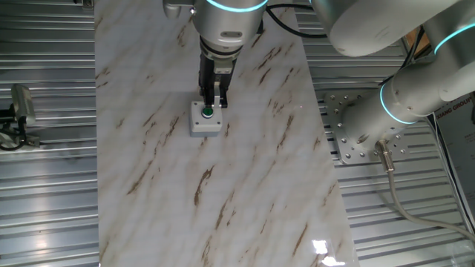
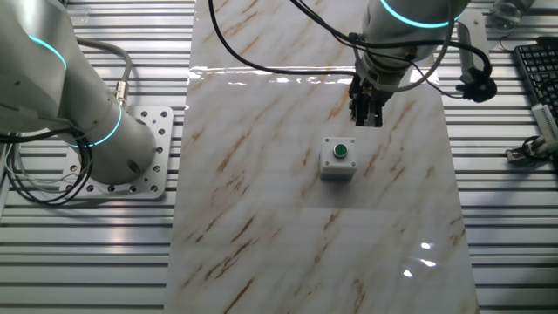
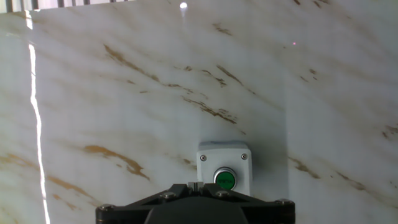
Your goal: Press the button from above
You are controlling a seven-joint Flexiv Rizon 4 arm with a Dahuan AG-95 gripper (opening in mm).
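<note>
The green round button (image 1: 208, 113) sits in the top of a small light grey square box (image 1: 205, 124) on the marble table top. It also shows in the other fixed view (image 2: 340, 151) and in the hand view (image 3: 224, 179). My gripper (image 1: 214, 102) hangs above the table, just behind the box and above it, without touching it. In the other fixed view the gripper (image 2: 366, 119) is clearly above and beyond the box (image 2: 338, 168). In the hand view the fingertips (image 3: 194, 185) meet with only a thin seam between them, and the button lies slightly to their right.
The marble board (image 1: 245, 185) lies on a ribbed metal surface. The base of a second arm (image 1: 371, 133) stands beside the board. A keyboard (image 2: 536, 70) and a small clamp (image 2: 527, 150) lie off the board's edge.
</note>
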